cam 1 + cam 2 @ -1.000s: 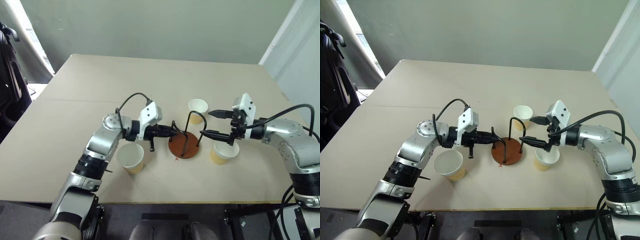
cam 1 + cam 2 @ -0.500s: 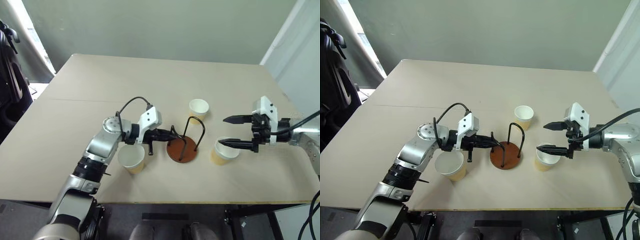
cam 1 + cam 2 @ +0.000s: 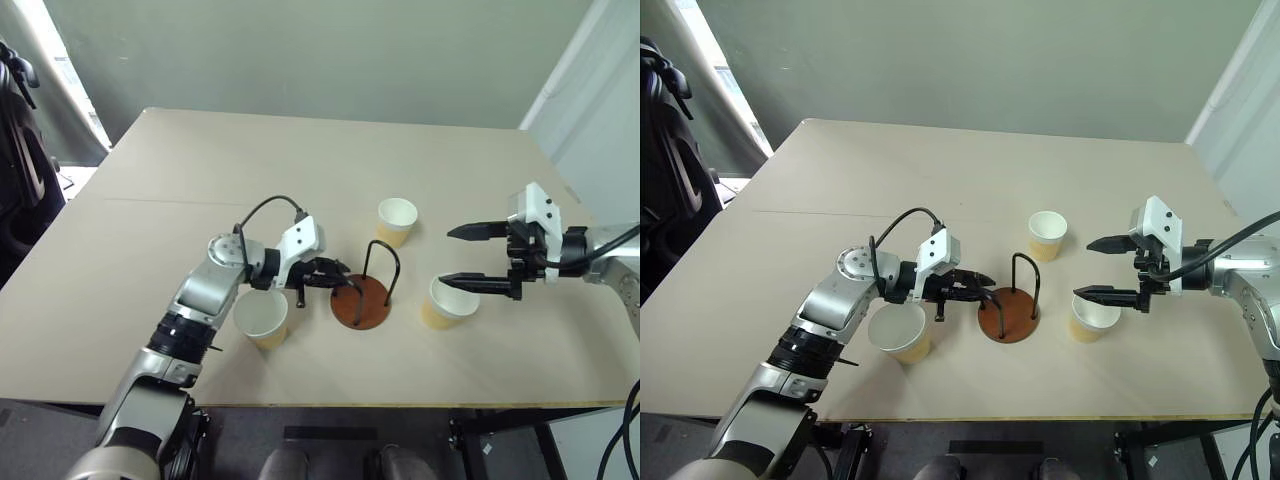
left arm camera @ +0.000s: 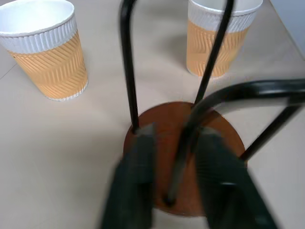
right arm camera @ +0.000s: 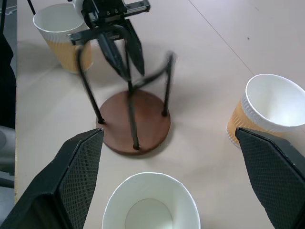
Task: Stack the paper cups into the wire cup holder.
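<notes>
Wire cup holder [image 3: 362, 298] upright near worktop's front edge, empty. Left gripper [image 3: 335, 282] part-spread astride one wire loop, not pinching. Right gripper [image 3: 478, 257] spread wide above nearest paper cup [image 3: 443, 301]. Step: positioning holder. Next: right gripper descends, grasps cup.

Beige counter [image 3: 200, 180] with a faint seam across it, grey-green wall [image 3: 330, 50] behind, dark chair [image 3: 18, 150] standing beside it
</notes>
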You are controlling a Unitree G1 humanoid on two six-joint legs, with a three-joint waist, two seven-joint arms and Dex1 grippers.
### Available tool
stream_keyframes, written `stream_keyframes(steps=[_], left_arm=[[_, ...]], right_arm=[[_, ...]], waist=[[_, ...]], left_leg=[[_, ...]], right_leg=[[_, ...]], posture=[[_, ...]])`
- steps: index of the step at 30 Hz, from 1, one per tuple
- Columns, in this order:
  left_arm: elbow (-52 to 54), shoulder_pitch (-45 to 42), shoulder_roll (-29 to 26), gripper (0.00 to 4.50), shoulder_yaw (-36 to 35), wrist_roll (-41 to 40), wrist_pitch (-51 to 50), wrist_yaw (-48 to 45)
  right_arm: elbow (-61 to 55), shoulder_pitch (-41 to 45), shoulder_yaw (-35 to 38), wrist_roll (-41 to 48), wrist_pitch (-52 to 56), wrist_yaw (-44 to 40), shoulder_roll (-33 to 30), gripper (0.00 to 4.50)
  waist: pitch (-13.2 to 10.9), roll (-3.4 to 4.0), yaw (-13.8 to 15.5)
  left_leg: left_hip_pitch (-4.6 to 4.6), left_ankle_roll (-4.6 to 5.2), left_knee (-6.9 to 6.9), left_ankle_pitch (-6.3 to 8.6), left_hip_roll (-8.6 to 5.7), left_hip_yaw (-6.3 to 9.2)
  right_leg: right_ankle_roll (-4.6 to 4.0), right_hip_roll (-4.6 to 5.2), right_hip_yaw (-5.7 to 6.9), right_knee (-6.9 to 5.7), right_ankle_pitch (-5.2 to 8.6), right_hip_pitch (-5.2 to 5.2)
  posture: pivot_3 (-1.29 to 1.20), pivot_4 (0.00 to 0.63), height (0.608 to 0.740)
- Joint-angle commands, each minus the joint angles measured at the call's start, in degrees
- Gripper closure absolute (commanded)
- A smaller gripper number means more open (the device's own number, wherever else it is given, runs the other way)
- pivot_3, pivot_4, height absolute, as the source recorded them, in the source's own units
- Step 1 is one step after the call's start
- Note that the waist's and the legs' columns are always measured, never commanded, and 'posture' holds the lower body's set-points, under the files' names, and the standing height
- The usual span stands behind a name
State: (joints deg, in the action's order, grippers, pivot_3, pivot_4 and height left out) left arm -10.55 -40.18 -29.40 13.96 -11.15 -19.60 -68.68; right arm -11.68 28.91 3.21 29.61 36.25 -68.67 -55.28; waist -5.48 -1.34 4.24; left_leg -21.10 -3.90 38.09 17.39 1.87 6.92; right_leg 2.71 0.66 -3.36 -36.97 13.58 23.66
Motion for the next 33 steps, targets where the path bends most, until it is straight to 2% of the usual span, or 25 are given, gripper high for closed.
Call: stream_keyframes(steps=[1,6,17,23,33], left_arm=[[0.2,-1.42,0.31,1.86,-0.9,0.07,1.65,0.67],[-0.71,-2.04,0.83,0.04,-1.17,0.22,2.46,1.6],[-3.14,-3.32,-0.99,0.04,-1.01,2.9,7.63,2.45],[-6.32,-5.57,-2.21,0.04,-2.93,4.01,10.57,4.57],[-6.99,-5.33,-3.58,0.04,-4.29,3.62,10.74,4.21]], right_arm=[[-1.4,1.47,1.11,0.55,-0.18,0.36,-0.46,0.0],[-1.28,1.62,0.92,0.29,-0.31,0.48,-0.4,0.0],[-0.96,2.47,0.16,0.06,-0.1,1.15,0.16,0.0],[6.6,8.83,-2.35,-6.81,-5.51,7.75,5.64,0.0],[16.71,15.14,-8.36,-15.37,-15.21,8.03,11.39,0.0]], waist=[[0.0,0.0,0.0],[0.0,0.0,0.0],[0.0,0.0,-0.01],[0.0,0.0,-0.23],[-0.01,0.03,-0.36]], left_leg=[[0.0,0.0,0.0,0.0,0.0,0.0],[0.0,0.0,0.0,0.0,0.0,0.0],[0.01,0.0,0.0,0.0,0.01,0.04],[0.08,0.03,0.05,0.02,0.2,0.18],[0.03,0.06,-0.03,0.03,0.28,0.21]], right_leg=[[0.0,0.0,0.0,0.0,0.0,0.0],[0.01,0.0,0.0,0.0,0.0,0.0],[0.02,-0.03,-0.01,0.01,-0.01,-0.01],[0.03,0.01,-0.05,0.05,-0.02,0.01],[0.04,0.05,-0.04,0.02,-0.02,0.07]], posture=[[0.0,0.15,0.74],[0.0,0.15,0.74],[0.0,0.15,0.74],[0.0,0.15,0.74],[0.0,0.15,0.74]])
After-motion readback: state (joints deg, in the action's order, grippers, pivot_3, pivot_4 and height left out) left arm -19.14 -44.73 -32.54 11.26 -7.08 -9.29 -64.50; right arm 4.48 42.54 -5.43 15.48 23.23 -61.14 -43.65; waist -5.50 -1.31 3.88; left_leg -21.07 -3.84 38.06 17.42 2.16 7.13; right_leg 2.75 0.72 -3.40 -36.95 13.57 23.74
